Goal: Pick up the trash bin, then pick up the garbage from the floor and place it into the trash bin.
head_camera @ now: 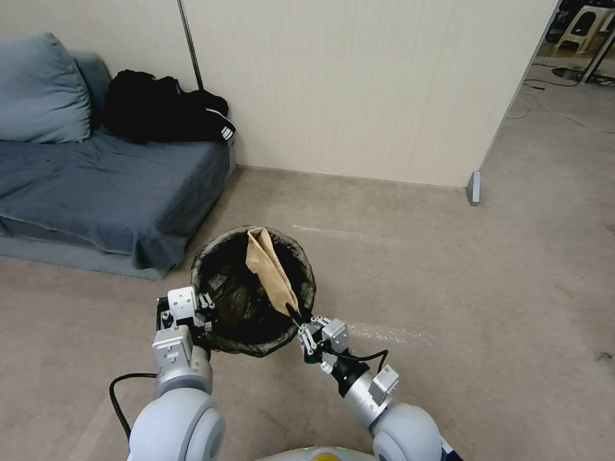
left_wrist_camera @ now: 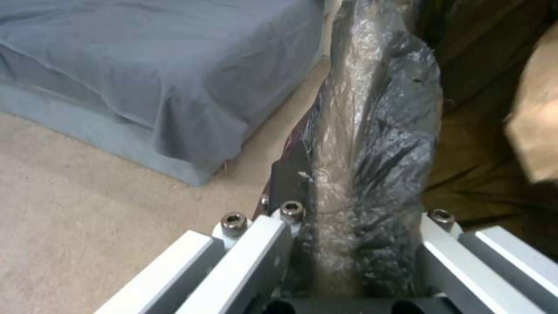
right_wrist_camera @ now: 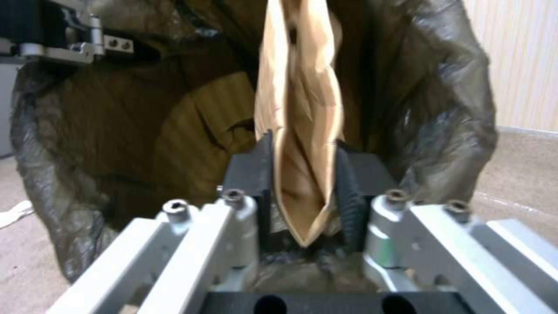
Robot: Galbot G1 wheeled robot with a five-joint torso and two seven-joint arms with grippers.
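The trash bin [head_camera: 256, 349], lined with a dark crinkly bag, is held up above the carpet in front of me. My left gripper [head_camera: 206, 312] is shut on its rim on the left side; in the left wrist view the bag-covered rim [left_wrist_camera: 372, 131] runs between the fingers of the left gripper [left_wrist_camera: 357, 244]. My right gripper [head_camera: 296, 315] is opening on one end of a tan paper piece of garbage [head_camera: 268, 269], which slants across the bin's mouth. In the right wrist view the paper [right_wrist_camera: 299, 109] stands between the black pads [right_wrist_camera: 346, 183] of the right gripper [right_wrist_camera: 303, 192], with the bag's inside [right_wrist_camera: 116, 131] behind it.
A grey-blue sofa [head_camera: 109, 186] with a black bag [head_camera: 163, 115] on it stands at the left, close to the bin. A cream wall [head_camera: 359, 89] ends at a metal foot [head_camera: 474, 187]. Open carpet lies to the right. A white scrap [right_wrist_camera: 15, 211] lies on the floor beside the bin.
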